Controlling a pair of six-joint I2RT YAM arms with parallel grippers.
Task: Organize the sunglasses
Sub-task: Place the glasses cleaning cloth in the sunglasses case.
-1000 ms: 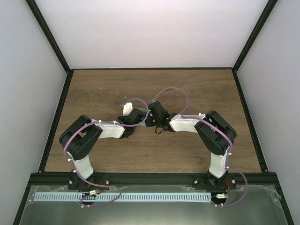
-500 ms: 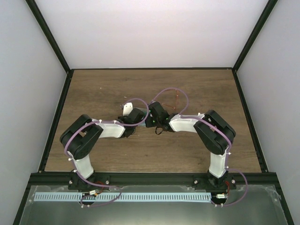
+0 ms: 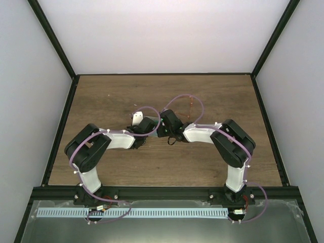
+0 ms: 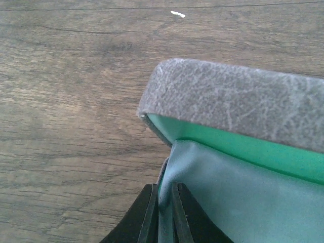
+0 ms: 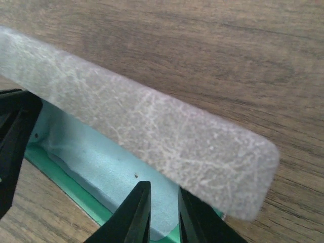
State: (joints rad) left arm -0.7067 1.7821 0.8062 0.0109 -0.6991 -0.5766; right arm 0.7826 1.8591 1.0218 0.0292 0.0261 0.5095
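Note:
The grey case (image 4: pixel 238 101) lies open, its lid raised over the green lining (image 4: pixel 243 147), with the pale blue cloth (image 4: pixel 228 197) inside. My left gripper (image 4: pixel 163 190) is shut on the cloth's edge at the case's end. My right gripper (image 5: pixel 163 187) hovers over the cloth (image 5: pixel 96 162) beside the lid (image 5: pixel 152 126), its jaws a narrow gap apart with nothing between them. The sunglasses (image 3: pixel 191 109) are a thin red wire frame on the table, beyond the right wrist. In the top view both grippers (image 3: pixel 147 126) (image 3: pixel 167 124) meet at mid-table and hide the case.
The wooden table (image 3: pixel 111 96) is walled by white panels with black posts at the sides and back. The left gripper's black finger (image 5: pixel 15 131) shows at the left edge of the right wrist view. A small white speck (image 4: pixel 177 13) lies on the wood.
Both grippers stay together at the case. The left wrist has shifted very slightly; nothing has been taken or let go.

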